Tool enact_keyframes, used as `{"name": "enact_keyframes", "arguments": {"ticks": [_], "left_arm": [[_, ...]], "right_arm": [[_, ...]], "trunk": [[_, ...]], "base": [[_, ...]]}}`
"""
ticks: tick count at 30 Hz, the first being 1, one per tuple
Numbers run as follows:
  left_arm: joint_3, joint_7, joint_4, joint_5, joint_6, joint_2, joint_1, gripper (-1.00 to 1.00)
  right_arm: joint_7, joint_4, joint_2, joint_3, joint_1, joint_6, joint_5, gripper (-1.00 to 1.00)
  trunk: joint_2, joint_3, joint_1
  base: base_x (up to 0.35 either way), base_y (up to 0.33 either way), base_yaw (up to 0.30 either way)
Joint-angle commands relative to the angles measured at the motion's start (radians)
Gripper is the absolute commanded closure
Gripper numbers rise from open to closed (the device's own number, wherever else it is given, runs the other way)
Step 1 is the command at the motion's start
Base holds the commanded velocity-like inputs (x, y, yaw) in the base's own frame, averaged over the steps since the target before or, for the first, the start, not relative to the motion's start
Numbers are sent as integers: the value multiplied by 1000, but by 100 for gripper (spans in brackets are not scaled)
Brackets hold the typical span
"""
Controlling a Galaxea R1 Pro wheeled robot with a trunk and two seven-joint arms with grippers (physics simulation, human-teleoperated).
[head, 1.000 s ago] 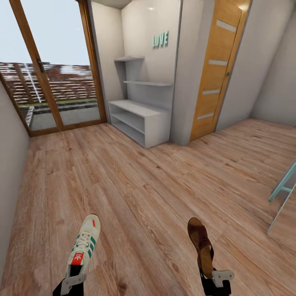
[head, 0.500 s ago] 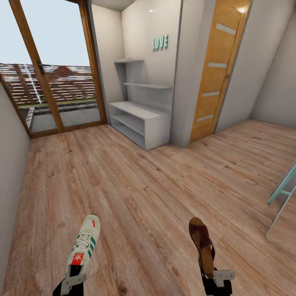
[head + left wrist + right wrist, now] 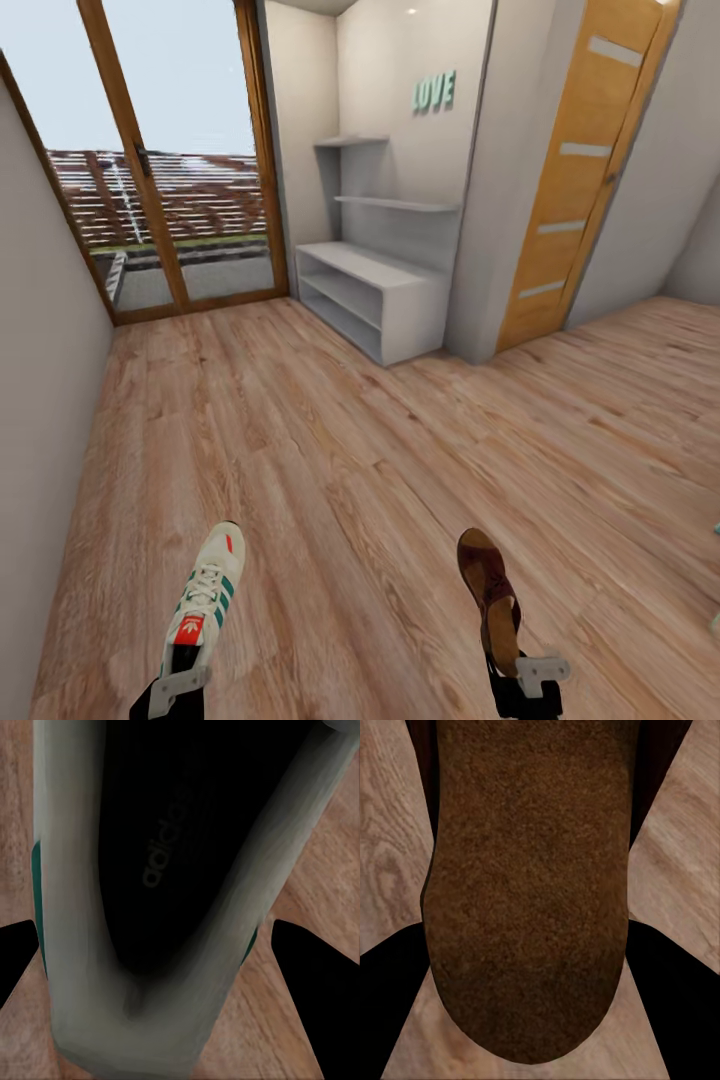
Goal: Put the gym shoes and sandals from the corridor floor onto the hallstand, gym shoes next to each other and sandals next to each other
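Head view: my left claw [image 3: 170, 690] grips the light, stiff shoe's [image 3: 205, 595] heel, right claw [image 3: 525, 680] grips the floppier sandal's [image 3: 490, 595] heel, rack [image 3: 375, 295] well ahead.

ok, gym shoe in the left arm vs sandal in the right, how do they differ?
The gym shoe is cream with green stripes, laces and a red tongue label; the sandal is dark brown leather. The gym shoe is closed with a dark inside; the sandal has an open flat footbed and straps. Both are held at the heel, toes pointing forward above the floor.

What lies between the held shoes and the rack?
Bare corridor floor lies between the gym shoe, the sandal and the hallstand, in the head view.
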Motion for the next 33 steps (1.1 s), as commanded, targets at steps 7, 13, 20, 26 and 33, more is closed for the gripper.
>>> {"name": "enact_keyframes", "arguments": {"ticks": [7,13,20,26,33], "left_arm": [[9,-7,1,-9,-4,-1,-1,100],[9,-7,2,-8,-4,-1,-1,100],[9,-10,20,-8,-4,-1,-1,100],[9,-11,22,-8,-5,-1,-1,100],[9,-12,23,-8,-5,-1,-1,100]], "right_arm": [[-1,2,-2,10,0,-1,-9,100],[-2,3,-3,11,0,-2,-9,100],[-3,3,-3,10,0,-3,-10,100],[-4,2,-3,9,0,-3,-10,100],[-4,2,-3,9,0,-3,-11,100]], "trunk": [[0,-5,0],[0,-6,0],[0,-6,0],[0,-6,0],[0,-6,0]], "base": [[337,0,106],[338,0,10],[338,0,13],[338,0,203],[338,13,273]]}}
